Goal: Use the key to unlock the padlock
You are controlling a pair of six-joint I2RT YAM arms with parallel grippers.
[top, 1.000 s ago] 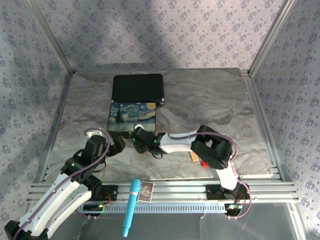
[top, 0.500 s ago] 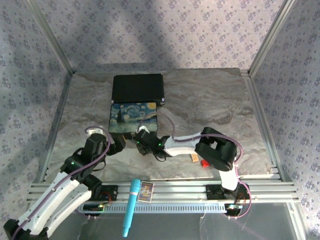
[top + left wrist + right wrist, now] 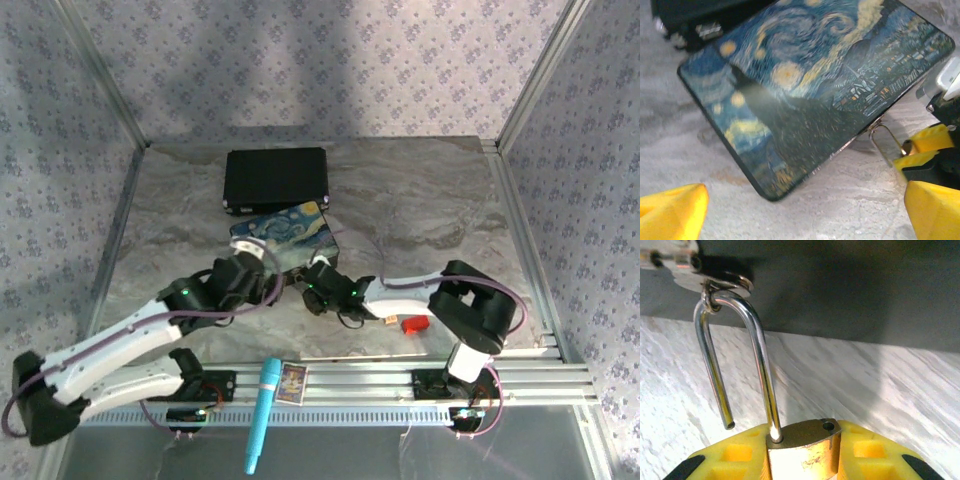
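In the right wrist view the brass padlock (image 3: 801,452) sits between my right gripper's (image 3: 800,460) yellow fingers (image 3: 735,455), which are shut on its body. Its silvery shackle (image 3: 760,365) stands open, one end free, and the bend hooks through a ring (image 3: 727,287) on the painted box's edge. From above, the right gripper (image 3: 318,290) is at the near right corner of the painted box (image 3: 285,235). My left gripper (image 3: 262,282) is open just left of it, above the box's near edge (image 3: 790,165). The padlock's shackle (image 3: 885,142) shows at the right. The key is out of view.
A black case (image 3: 276,177) lies behind the painted box. A red block (image 3: 413,324) and a tan block (image 3: 385,320) sit near the right arm's elbow. A blue pen (image 3: 262,410) and a small card (image 3: 292,380) rest on the front rail.
The left arm has swung forward and right to the box's near side. The box has turned and slid right. The right gripper drew toward the near right with the padlock.
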